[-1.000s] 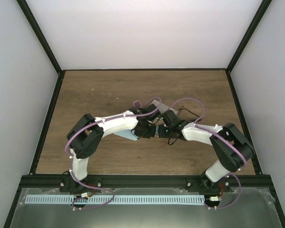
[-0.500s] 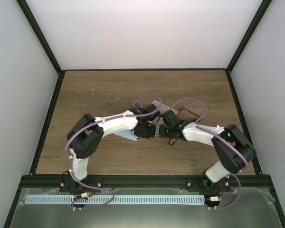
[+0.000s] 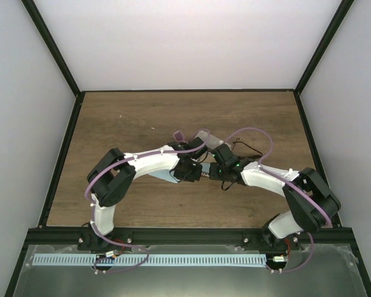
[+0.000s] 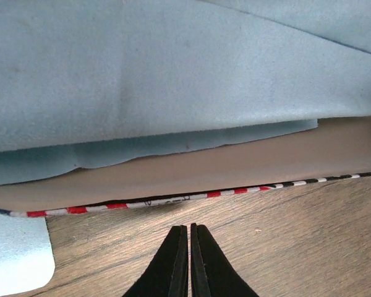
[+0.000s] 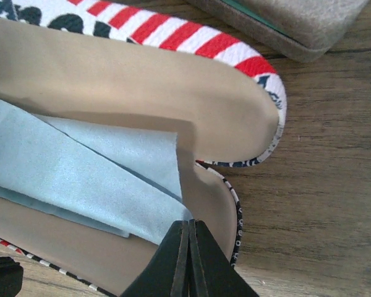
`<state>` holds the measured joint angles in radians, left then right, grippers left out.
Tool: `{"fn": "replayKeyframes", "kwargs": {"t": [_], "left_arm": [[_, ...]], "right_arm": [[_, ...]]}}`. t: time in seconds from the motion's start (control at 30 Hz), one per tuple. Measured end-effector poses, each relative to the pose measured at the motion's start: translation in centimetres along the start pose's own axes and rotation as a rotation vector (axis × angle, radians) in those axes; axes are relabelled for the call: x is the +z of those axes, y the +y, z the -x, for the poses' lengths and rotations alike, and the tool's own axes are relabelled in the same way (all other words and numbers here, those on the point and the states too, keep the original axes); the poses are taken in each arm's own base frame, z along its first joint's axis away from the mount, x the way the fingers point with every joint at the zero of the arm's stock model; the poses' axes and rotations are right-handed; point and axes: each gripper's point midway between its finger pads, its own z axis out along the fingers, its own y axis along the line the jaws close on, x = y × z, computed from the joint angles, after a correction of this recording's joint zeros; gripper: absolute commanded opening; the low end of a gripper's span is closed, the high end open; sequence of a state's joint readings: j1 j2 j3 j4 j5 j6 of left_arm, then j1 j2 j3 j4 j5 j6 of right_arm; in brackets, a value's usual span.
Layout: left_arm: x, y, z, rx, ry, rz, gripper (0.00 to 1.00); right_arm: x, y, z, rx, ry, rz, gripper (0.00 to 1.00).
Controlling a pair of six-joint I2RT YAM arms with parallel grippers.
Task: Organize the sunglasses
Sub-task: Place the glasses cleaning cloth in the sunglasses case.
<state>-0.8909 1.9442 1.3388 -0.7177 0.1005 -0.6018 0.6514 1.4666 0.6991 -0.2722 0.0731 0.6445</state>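
The step in hand looks like lining the open striped case point(image 5: 111, 80): a light blue cloth point(image 5: 80, 173) lies folded across its tan inside. The right claw point(image 5: 188, 250) is clenched at the cloth's lower corner; whether it pinches the fabric I cannot tell. The left claw point(image 4: 190, 247) is clenched on nothing, over the table point(image 4: 297, 235) just beside the case rim.

No sunglasses are in the case. The purple-tinted pair point(image 3: 178, 134) lies above centre in the overhead view, too small to judge its axis. The black wire pair point(image 3: 250, 148) lies right of centre, seemingly running left to right. Next, a claw must release and reach one pair.
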Motion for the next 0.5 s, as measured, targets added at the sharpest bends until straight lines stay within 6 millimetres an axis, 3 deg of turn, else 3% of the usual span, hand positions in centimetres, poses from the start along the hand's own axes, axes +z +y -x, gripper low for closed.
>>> {"fn": "replayKeyframes", "kwargs": {"t": [0.5], "left_arm": [[0.01,-0.17,0.08,0.0,-0.002,-0.009,0.04]], "right_arm": [[0.08,-0.93,-0.99,0.004,0.029,-0.034,0.01]]}}
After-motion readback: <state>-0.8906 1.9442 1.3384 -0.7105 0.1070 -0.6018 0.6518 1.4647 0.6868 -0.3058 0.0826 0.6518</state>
